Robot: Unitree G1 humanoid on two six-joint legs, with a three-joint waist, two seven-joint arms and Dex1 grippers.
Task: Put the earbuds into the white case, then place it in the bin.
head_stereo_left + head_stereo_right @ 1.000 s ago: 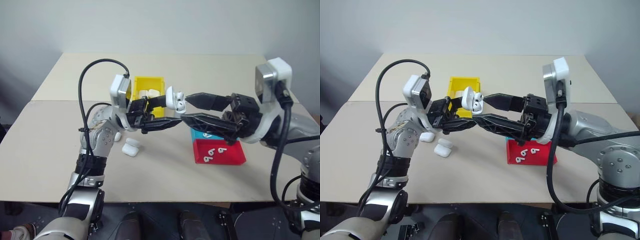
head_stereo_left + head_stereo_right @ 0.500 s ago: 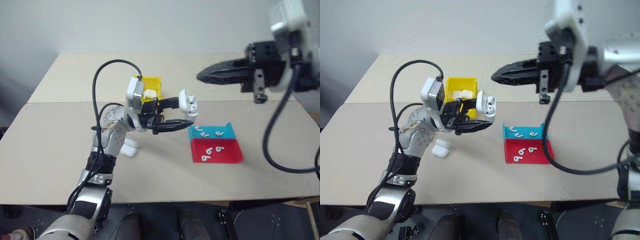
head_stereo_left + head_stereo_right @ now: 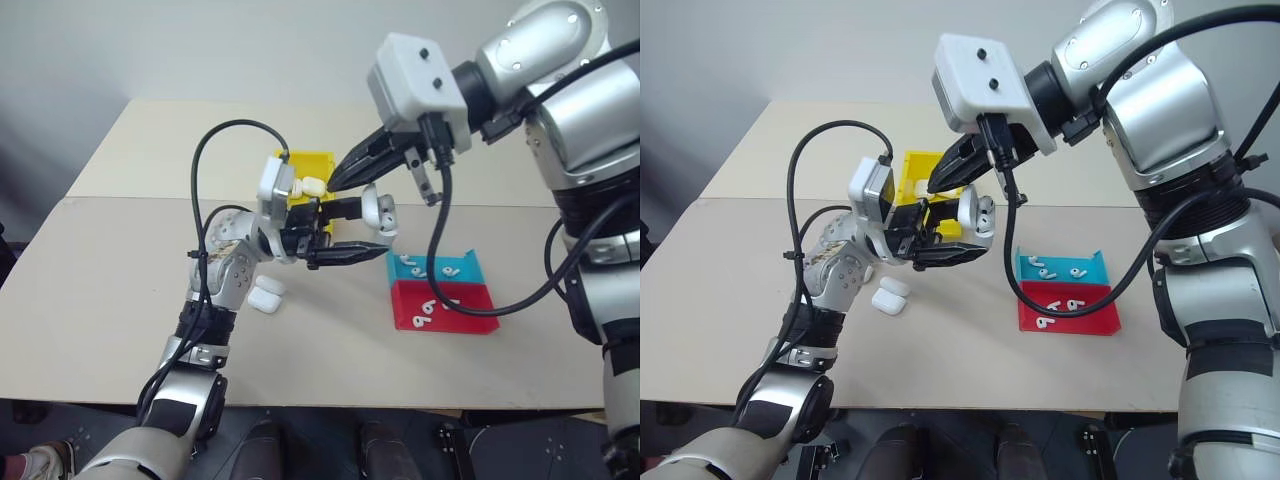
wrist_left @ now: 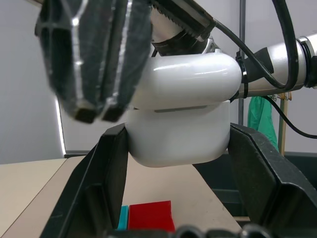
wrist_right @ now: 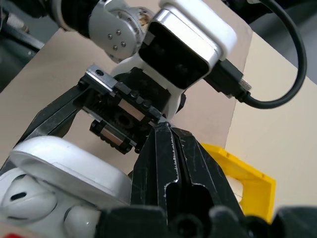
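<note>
My left gripper (image 3: 372,230) is shut on the white case (image 3: 378,212) and holds it in the air over the middle of the table. In the right wrist view the case (image 5: 54,188) has its lid ajar, with earbuds (image 5: 20,198) seated inside. My right gripper (image 3: 335,183) is shut and slants down from above, its tips near the lid side of the case. The yellow bin (image 3: 305,160) stands just behind the left gripper, with a white case (image 3: 312,186) lying in it. Loose earbuds (image 3: 425,270) lie in the trays to the right.
A shallow teal tray (image 3: 470,268) and a red tray (image 3: 475,305) sit side by side right of the held case, each with a few earbuds. Two more white cases (image 3: 265,295) lie on the table under the left forearm. A black cable loops over the left arm.
My right gripper has shut, pulled away from the case, swung high and turned over. It now comes down at the lid from above. The left gripper still holds the case.
</note>
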